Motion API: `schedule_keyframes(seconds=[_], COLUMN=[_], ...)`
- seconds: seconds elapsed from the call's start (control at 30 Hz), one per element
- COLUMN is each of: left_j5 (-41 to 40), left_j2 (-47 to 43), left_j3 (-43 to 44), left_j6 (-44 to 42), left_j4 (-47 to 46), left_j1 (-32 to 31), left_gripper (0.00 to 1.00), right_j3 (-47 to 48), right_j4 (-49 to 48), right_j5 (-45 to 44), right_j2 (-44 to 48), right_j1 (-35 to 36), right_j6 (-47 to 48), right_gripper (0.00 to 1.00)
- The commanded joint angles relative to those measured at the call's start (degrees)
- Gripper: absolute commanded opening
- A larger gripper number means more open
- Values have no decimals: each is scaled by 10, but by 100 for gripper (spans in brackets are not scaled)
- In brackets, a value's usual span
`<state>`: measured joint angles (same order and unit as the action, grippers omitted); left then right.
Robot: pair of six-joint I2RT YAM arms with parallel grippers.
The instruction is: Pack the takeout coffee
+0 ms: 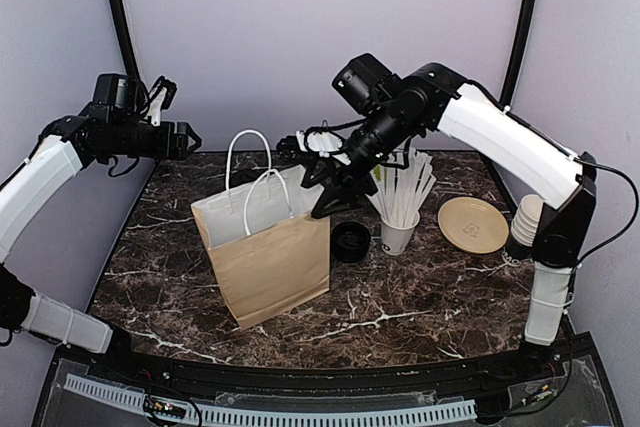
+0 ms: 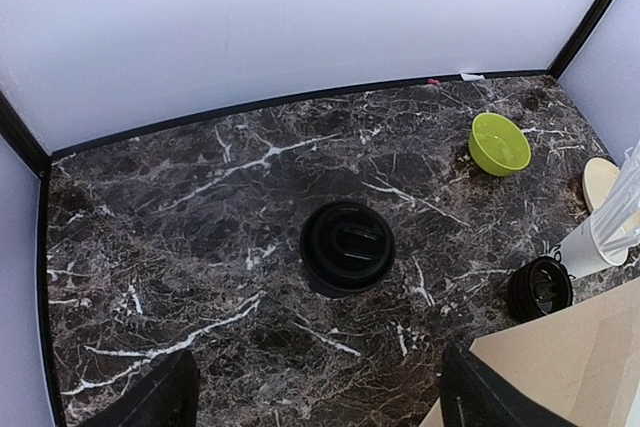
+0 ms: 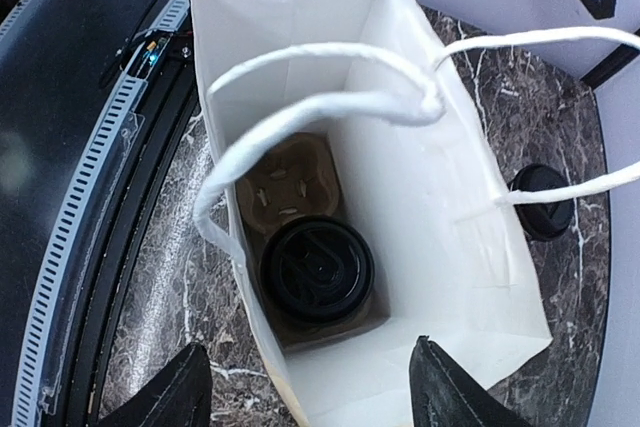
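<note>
Inside the paper bag [image 3: 420,177], at its bottom, the takeout coffee [image 3: 316,269] stands with its lid on in a cardboard tray [image 3: 290,187]. The right pincer [image 3: 305,392] hangs open and empty above the bag's mouth. The left pincer [image 2: 320,402] is also open and empty, high above the counter [image 2: 200,207], where a round black thing [image 2: 346,247] stands, perhaps another cup.

Overhead, the brown paper bag with white twisted handles [image 1: 272,267] hides its contents behind its walls. From the right wrist, the black-lidded takeout coffee cup [image 3: 316,269] shows its lid alone, body unseen, and covers part of the pale cardboard cup tray [image 3: 290,182]. The left gripper [image 2: 318,352] and right gripper [image 3: 310,347] show only dark fingertips, the rest cut by the bottom edge. The left wrist view's right edge clips the white cup of wrapped straws [image 2: 590,247] and the round beige plate [image 2: 597,179].
</note>
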<state>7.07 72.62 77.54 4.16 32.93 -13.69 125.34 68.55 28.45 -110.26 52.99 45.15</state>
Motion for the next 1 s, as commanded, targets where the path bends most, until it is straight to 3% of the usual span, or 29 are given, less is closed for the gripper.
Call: schedule_keyframes(seconds=[0.0, 0.03, 0.17, 0.23, 0.87, 0.97], left_j5=[19, 18, 16, 20, 101, 105], left_j2=[-21, -23, -25, -21, 137, 187], left_j3=[-13, -14, -16, -17, 31, 76], left_j6=[13, 13, 14, 15, -17, -35], left_j4=[-2, 0, 2, 0, -42, -21], left_j1=[3, 3, 3, 3, 3, 2], left_gripper=[85, 85, 85, 85, 85, 86], right_j3=[-4, -4, -19, -38, -181, -167], right_j4=[12, 20, 32, 29, 54, 53], right_j5=[-51, -55, -52, -54, -85, -91], right_j2=[-9, -13, 3, 26, 155, 156], right_j1=[17, 20, 30, 37, 45, 41], right_j6=[7, 11, 21, 25, 31, 25], right_gripper=[60, 54, 11, 0, 0, 38])
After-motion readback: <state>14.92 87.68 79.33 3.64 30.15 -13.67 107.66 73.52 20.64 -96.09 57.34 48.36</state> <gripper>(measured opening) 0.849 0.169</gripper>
